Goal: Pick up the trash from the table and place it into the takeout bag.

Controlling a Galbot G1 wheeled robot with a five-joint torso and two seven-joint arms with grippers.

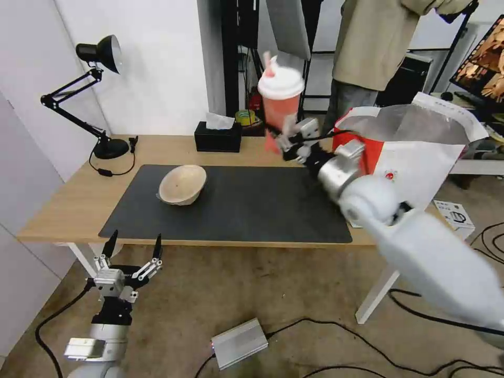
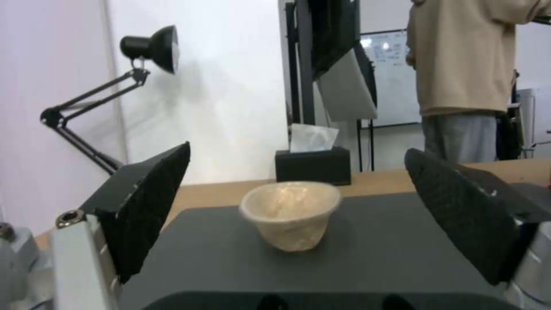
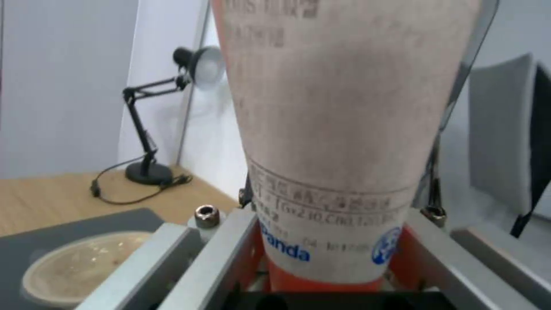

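- Counter (image 1: 73, 205): long light-wood top on white legs, carrying a large dark grey mat (image 1: 247, 205) across its middle.
- Takeout bag (image 1: 420, 157): big boxy red-and-white tote standing open at the counter's right end, silver foil lining showing at its mouth, a small round logo on the white front panel; the logo's writing is too small to read.
- Right tool (image 1: 290, 140): reached out over the counter's far right part, just left of the takeout bag, its fingers clamped on the lower body of the drink cup.
- Drink cup (image 1: 281, 102): tall, red, with a white lid, held upright and lifted clear of the counter. In the right wrist view its paper label (image 3: 338, 129) carries rows of small print that cannot be made out, with blue lettering "Panda" and part of a round blue mark near the bottom.
- Left tool (image 1: 133, 253): hanging low in front of the counter's near edge, at the left, fingers spread wide apart and holding nothing.
- Beige paper-like bowl (image 1: 182, 184): resting tilted on the left part of the mat, well apart from both tools.
- Black tissue box (image 1: 218, 136): at the counter's far edge, a white tissue sticking up.
- Black desk lamp (image 1: 97, 94): at the far left corner.
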